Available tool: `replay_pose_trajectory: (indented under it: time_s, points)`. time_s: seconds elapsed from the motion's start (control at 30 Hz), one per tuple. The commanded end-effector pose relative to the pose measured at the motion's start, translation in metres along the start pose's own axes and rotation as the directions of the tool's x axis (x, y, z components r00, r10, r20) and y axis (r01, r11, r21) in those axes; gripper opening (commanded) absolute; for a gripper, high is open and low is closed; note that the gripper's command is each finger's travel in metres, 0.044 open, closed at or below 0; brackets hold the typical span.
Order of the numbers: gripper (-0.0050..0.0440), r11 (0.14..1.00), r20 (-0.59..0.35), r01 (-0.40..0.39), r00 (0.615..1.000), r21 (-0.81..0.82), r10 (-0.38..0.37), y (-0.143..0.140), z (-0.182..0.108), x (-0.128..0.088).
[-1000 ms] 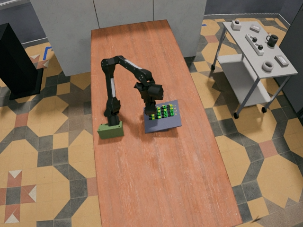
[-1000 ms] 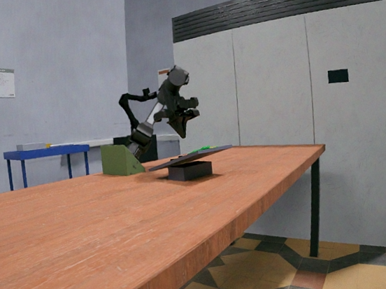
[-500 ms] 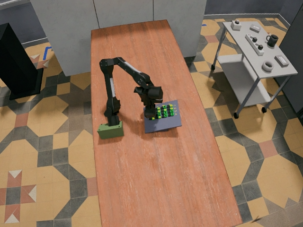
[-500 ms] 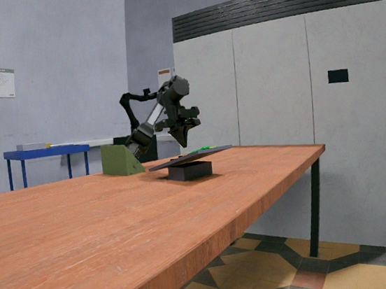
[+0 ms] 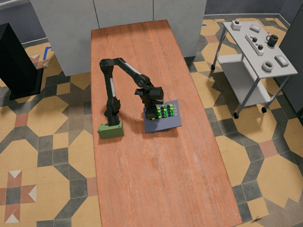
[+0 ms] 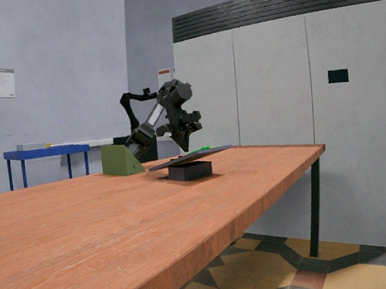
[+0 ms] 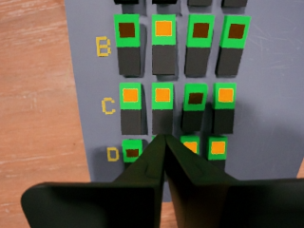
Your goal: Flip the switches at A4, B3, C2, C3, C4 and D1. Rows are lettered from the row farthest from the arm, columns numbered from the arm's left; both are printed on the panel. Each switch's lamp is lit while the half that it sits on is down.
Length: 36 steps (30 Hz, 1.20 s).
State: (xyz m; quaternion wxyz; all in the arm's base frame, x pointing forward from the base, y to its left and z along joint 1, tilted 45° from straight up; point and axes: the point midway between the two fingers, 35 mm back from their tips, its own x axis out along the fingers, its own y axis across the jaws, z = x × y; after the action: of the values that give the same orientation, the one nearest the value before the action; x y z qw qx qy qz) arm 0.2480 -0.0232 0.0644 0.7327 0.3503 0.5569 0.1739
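The grey switch panel [image 7: 277, 95] [image 5: 161, 126] [image 6: 173, 161] lies tilted on a dark block [image 6: 190, 170] on the wooden table [image 5: 156, 170]. My gripper [image 7: 163, 141] [image 6: 186, 146] is shut and empty, its tip just above row D at column 2 and hiding D2. In the wrist view the lamps B2 [image 7: 163, 28], C1 [image 7: 130, 94], C2 [image 7: 162, 95], C4 [image 7: 225, 95], D3 [image 7: 191, 145] and D4 [image 7: 218, 147] are lit. The lamps B1 [image 7: 126, 30], B3 [image 7: 199, 29], B4 [image 7: 236, 30], C3 [image 7: 195, 98] and D1 [image 7: 132, 153] are dark. Row A is mostly out of the wrist view.
The arm's green base [image 5: 110, 130] [image 6: 117, 161] stands left of the panel. A grey cart [image 5: 283, 73] with small items stands off the table's right side, a black cabinet [image 5: 14, 61] at the left. Grey cabinets [image 6: 276, 110] stand behind the table's far end.
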Motion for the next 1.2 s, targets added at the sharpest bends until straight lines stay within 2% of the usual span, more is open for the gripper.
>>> replay_pose_trajectory:
  time_s: [0.0, 1.17]
  points:
    - [-0.005, 1.0, 0.007, -0.004, 1.0, -0.002, 0.004, 0.0014, 0.001, 0.0062]
    - [-0.005, 1.0, 0.006, -0.004, 1.0, -0.001, 0.004, 0.0006, 0.0014, 0.0102]
